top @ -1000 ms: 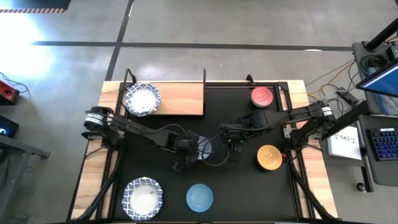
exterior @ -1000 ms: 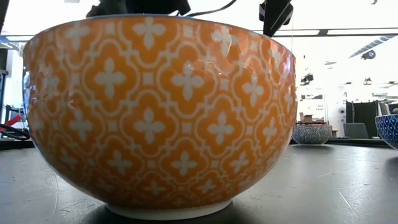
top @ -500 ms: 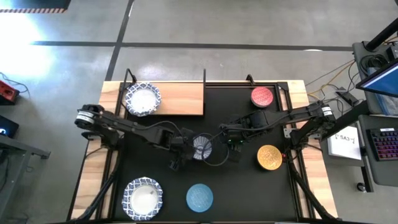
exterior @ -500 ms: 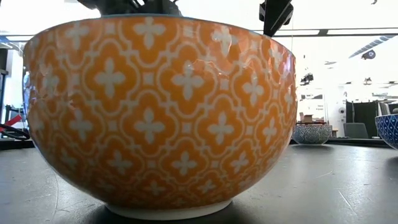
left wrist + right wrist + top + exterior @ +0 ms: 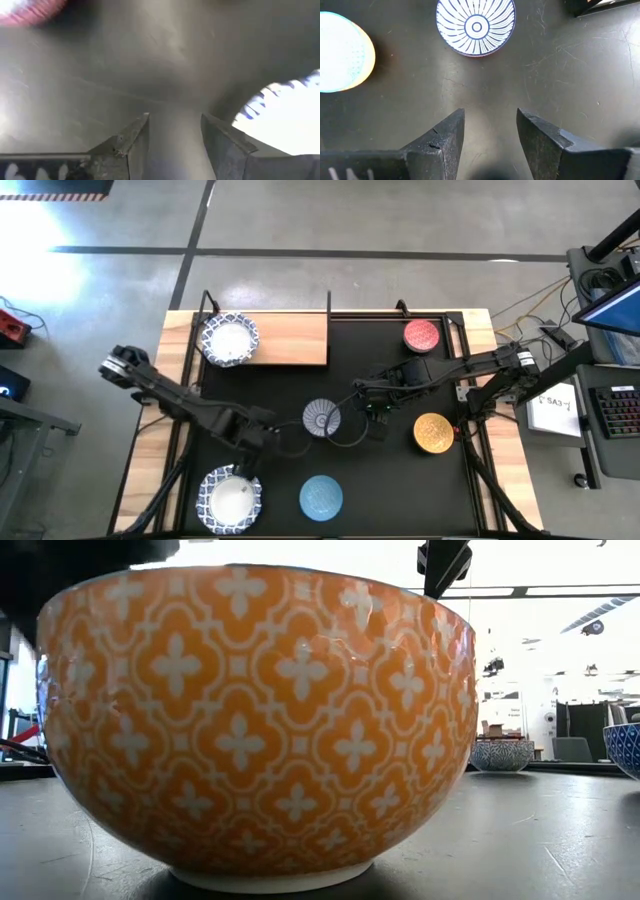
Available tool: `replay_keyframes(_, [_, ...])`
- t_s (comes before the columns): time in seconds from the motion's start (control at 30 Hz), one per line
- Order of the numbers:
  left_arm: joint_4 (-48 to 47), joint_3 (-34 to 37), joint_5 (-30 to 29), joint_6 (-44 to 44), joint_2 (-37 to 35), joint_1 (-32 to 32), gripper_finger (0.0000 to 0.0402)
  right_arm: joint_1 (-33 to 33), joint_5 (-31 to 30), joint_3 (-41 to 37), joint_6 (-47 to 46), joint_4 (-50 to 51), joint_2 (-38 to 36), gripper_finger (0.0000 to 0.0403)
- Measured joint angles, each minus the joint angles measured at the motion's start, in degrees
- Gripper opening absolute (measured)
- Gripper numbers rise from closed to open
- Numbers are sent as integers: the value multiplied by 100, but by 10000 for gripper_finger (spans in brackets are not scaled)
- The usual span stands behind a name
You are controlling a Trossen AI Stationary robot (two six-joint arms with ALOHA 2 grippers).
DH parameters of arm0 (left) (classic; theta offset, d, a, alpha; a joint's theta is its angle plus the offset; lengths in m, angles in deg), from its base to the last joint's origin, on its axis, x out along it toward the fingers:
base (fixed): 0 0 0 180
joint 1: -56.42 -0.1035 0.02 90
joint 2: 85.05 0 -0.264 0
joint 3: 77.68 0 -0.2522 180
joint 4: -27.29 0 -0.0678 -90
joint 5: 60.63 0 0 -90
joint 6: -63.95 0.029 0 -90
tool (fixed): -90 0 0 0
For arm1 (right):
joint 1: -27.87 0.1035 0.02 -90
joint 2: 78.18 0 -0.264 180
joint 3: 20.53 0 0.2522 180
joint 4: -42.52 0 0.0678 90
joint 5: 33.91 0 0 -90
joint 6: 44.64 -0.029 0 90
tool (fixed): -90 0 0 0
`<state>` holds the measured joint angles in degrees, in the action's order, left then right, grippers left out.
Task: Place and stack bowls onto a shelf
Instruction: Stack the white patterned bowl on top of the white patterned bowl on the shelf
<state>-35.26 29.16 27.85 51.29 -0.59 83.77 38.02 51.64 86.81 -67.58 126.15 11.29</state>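
A blue-grey radial-patterned bowl (image 5: 321, 418) stands on its base at the middle of the black mat and also shows in the right wrist view (image 5: 476, 26). My left gripper (image 5: 268, 440) is open and empty, just beyond a white bowl with a blue rim (image 5: 230, 498) at the near left; that bowl's rim shows in the left wrist view (image 5: 285, 117). My right gripper (image 5: 362, 412) is open and empty just right of the radial bowl, its fingers (image 5: 445, 145) pointing at it. The wooden shelf (image 5: 290, 340) at the far left carries one white bowl (image 5: 229, 340).
A red bowl (image 5: 422, 335) stands at the far right, a yellow bowl (image 5: 432, 432) at the right, and a light-blue bowl (image 5: 321, 496) at the near middle, filling the low view. Black shelf posts (image 5: 329, 305) rise at the shelf's corners.
My left gripper has drawn back from over the radial bowl and gone toward the table's near left, toward the white bowl there. The radial bowl stays where it was on the mat, now uncovered.
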Motion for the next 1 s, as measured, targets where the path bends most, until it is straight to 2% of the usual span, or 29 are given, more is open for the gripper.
replay_keyframes(0.13, [-68,359,265,-794,-147,524,160,0,2,0,-1,-3,0,169])
replay_keyframes(0.3, [-20,836,219,-1520,-145,904,160,2,-2,-7,-1,-23,0,169])
replay_keyframes(0.5, [367,1251,550,-1642,-95,1006,160,-2,-4,-9,-44,-31,0,169])
replay_keyframes(0.8, [354,1175,535,-1620,-180,1010,160,-2,-4,-9,-261,-68,0,169])
replay_keyframes(1.0, [668,1143,754,-1656,-181,1026,160,-2,-6,-9,-257,-89,0,169])
